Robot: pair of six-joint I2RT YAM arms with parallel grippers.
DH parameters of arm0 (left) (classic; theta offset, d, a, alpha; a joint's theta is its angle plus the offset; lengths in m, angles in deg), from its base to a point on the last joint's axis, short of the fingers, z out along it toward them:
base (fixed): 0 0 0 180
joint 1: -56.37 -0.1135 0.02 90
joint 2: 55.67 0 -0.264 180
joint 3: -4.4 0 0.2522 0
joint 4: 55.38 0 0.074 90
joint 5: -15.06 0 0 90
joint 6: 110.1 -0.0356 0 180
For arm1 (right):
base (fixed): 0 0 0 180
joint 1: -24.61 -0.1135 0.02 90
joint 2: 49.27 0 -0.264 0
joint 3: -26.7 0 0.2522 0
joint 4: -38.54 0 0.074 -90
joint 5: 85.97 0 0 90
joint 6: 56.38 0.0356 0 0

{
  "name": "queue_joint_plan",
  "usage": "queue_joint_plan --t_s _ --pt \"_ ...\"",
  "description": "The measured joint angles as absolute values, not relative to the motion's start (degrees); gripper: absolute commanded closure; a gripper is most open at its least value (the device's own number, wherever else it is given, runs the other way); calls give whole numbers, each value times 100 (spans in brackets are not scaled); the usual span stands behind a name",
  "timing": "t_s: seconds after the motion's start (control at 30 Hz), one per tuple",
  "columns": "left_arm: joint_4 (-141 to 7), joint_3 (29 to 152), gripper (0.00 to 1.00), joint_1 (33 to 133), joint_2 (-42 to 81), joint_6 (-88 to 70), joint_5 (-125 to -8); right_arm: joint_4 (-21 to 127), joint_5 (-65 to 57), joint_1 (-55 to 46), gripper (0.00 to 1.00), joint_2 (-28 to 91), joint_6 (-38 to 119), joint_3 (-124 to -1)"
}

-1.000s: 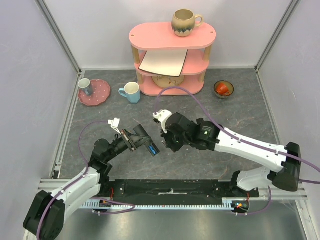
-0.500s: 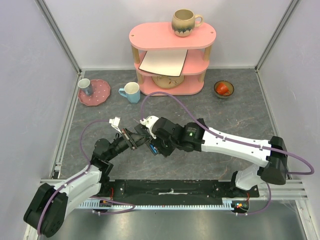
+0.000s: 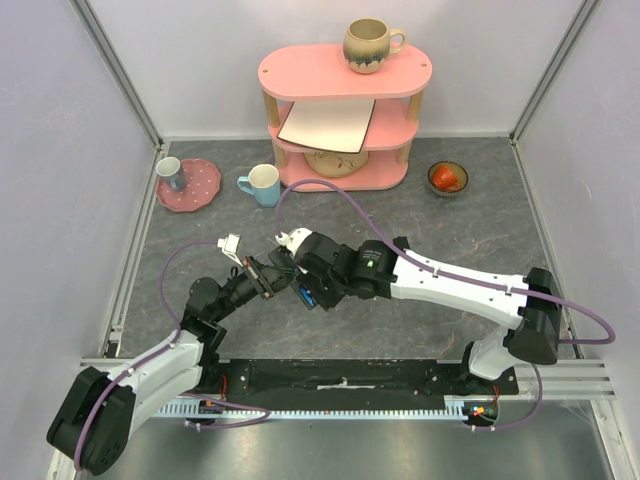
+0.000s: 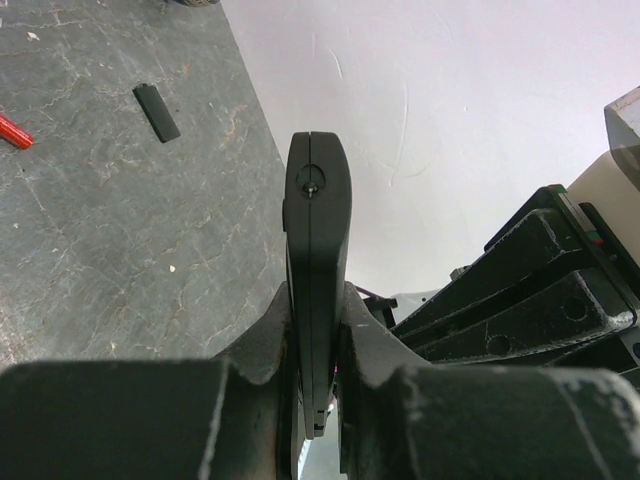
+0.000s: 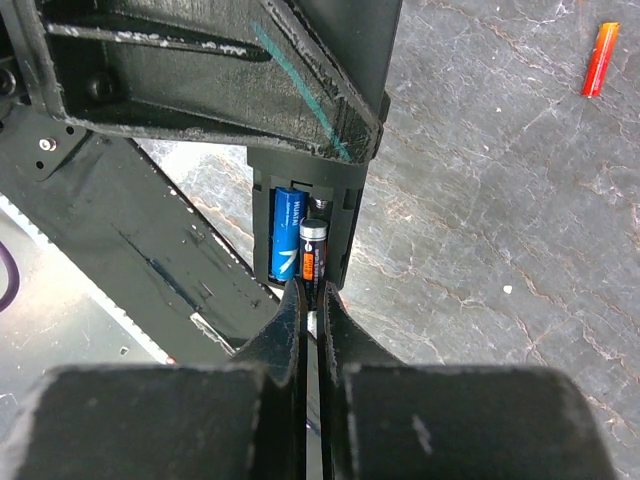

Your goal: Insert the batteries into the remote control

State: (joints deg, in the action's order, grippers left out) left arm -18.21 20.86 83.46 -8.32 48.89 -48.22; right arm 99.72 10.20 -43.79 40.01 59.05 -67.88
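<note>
My left gripper [image 3: 270,274] is shut on the black remote control [image 3: 296,286] and holds it above the table; the left wrist view shows the remote edge-on [image 4: 318,220] between the fingers. The right wrist view shows its open battery compartment [image 5: 348,215] with a blue battery [image 5: 285,235] seated inside. My right gripper [image 5: 313,298] is shut and empty, its tips at the lower end of a dark battery with an orange band [image 5: 314,254], which lies in the slot beside the blue one. An orange-red battery [image 5: 598,58] and a red one [image 4: 14,131] lie on the table.
A small black flat piece [image 4: 157,112] lies on the grey table. At the back stand a pink shelf [image 3: 300,72] with a mug [image 3: 370,45], a blue mug [image 3: 262,185], a pink plate [image 3: 200,190] with a cup, and a bowl [image 3: 447,178].
My right arm has swung left to the remote held by my left gripper. The left arm has barely moved.
</note>
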Motion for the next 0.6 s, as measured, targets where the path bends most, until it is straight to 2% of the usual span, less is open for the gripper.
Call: queue_joint_plan --t_s 0.6 --pt "-1952 2060 98 8351 -935 4957 -4951 10263 1333 -4394 100 4436 5977 -7304"
